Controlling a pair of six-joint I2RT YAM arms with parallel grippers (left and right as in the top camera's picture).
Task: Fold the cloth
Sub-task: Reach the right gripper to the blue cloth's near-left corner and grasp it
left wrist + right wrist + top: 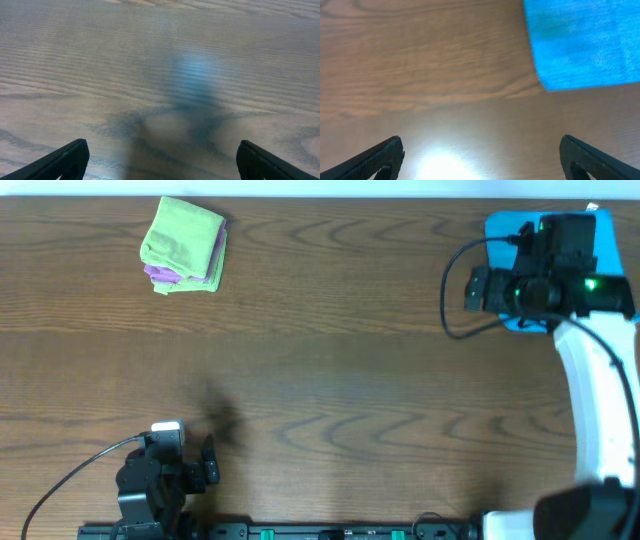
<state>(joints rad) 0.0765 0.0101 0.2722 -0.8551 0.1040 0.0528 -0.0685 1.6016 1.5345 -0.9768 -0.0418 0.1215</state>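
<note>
Brown wood-grain tabletop [330,360] runs beneath my left gripper [161,150] and right gripper [481,142], both spread wide and empty. The bright sky-blue square terry cloth [585,45] lies flat ahead-right of my right jaws, apart from them. Soft, light and limp, I judge, so I'd pinch its near corner.
</note>
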